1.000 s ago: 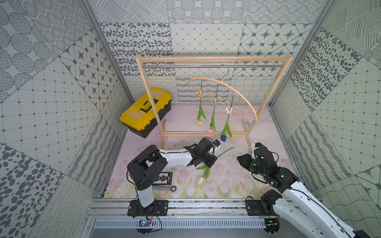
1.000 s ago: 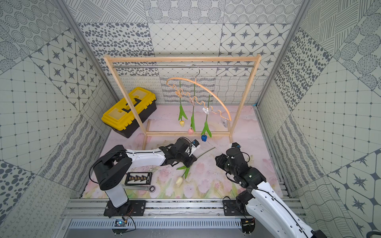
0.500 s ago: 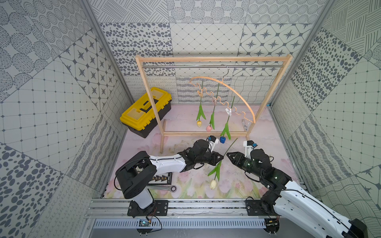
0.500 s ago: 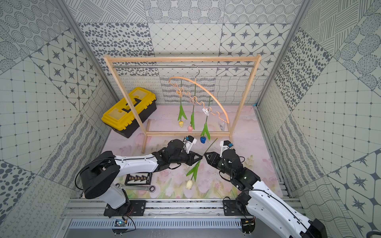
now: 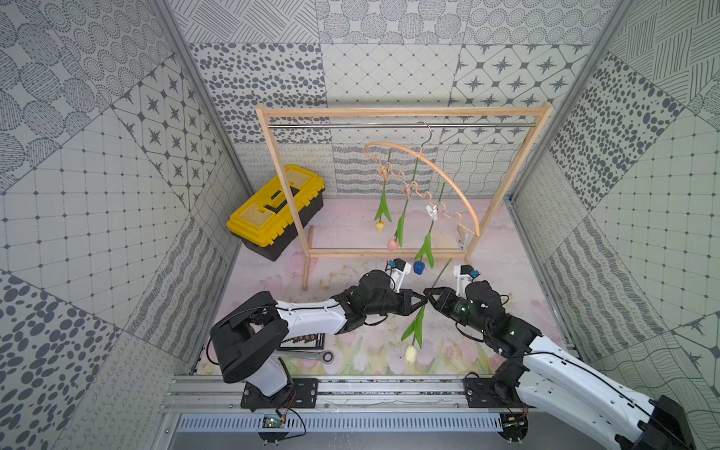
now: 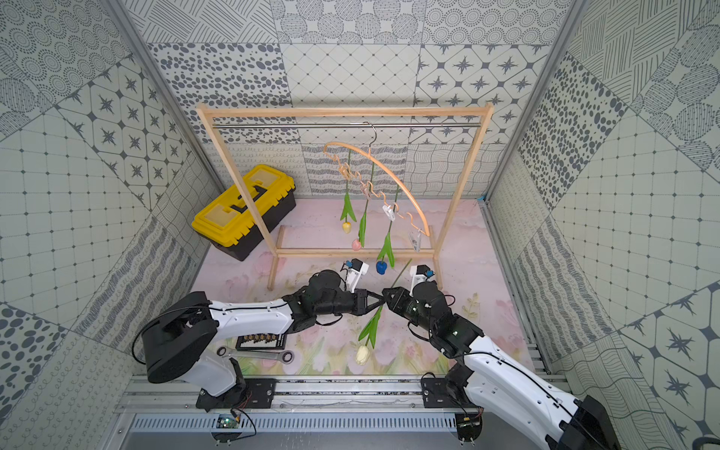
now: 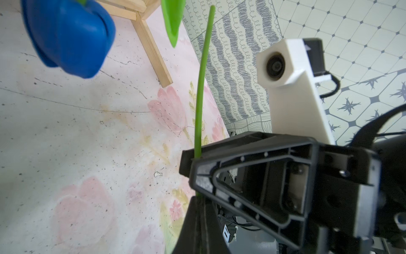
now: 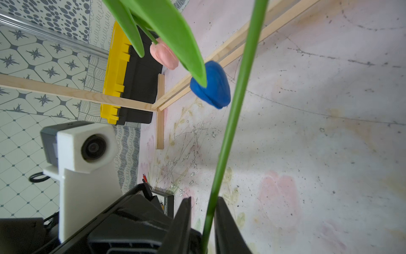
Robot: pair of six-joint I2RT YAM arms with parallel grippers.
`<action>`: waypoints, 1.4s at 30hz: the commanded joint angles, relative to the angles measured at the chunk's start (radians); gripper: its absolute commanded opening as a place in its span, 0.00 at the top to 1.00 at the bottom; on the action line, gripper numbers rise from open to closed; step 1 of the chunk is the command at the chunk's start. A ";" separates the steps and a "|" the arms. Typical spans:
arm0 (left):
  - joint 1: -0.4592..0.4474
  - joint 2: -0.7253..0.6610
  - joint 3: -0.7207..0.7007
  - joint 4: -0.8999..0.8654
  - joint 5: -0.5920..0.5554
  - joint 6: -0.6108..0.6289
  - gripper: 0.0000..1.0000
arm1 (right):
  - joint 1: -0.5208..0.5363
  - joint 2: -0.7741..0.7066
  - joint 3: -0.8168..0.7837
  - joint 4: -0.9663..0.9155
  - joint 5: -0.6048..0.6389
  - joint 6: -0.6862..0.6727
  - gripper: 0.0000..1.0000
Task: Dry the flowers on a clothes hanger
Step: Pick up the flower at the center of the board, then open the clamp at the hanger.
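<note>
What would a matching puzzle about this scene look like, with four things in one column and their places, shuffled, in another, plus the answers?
Things:
1. cream tulip
2. blue tulip
3. wrench
4. yellow toolbox

Places:
A. lying flat on the flowered mat
B. hanging head-down from the clothes hanger
C. standing at the back, beside the wooden frame
D. pinched by its stem in the left claw

Pairs: 1-D, 2-B, 3-A, 4-C.

Lab test cell: patterned wall panels (image 5: 389,78), aluminium mounting rail (image 5: 389,393).
</note>
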 commanded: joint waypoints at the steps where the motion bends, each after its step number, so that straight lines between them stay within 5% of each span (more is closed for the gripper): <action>1: -0.005 -0.014 -0.002 0.135 0.019 -0.029 1.00 | 0.005 0.016 -0.002 0.050 -0.004 0.008 0.80; 8: -0.005 -0.001 -0.001 0.168 0.025 -0.025 1.00 | 0.007 -0.007 -0.012 0.035 -0.003 0.014 1.00; 11: -0.006 0.005 -0.002 0.189 0.030 -0.026 1.00 | 0.006 -0.017 -0.024 0.036 0.003 0.017 1.00; 14: -0.006 -0.007 -0.002 0.182 0.031 0.009 0.64 | 0.002 -0.036 -0.028 0.013 0.012 0.007 1.00; 16: -0.001 -0.052 0.000 0.120 0.004 0.082 0.49 | -0.006 -0.075 -0.024 -0.042 0.026 -0.011 1.00; 21: 0.047 -0.145 0.076 -0.089 -0.013 0.278 0.30 | -0.058 -0.214 0.001 -0.274 0.073 -0.070 1.00; 26: 0.113 -0.125 0.220 -0.184 0.116 0.393 0.17 | -0.139 -0.331 0.039 -0.426 0.067 -0.131 1.00; 30: 0.113 -0.071 0.344 -0.228 0.180 0.489 0.15 | -0.159 -0.335 0.104 -0.463 0.059 -0.191 1.00; 42: 0.088 0.000 0.517 -0.290 0.139 0.580 0.23 | -0.159 -0.303 0.208 -0.422 -0.005 -0.314 1.00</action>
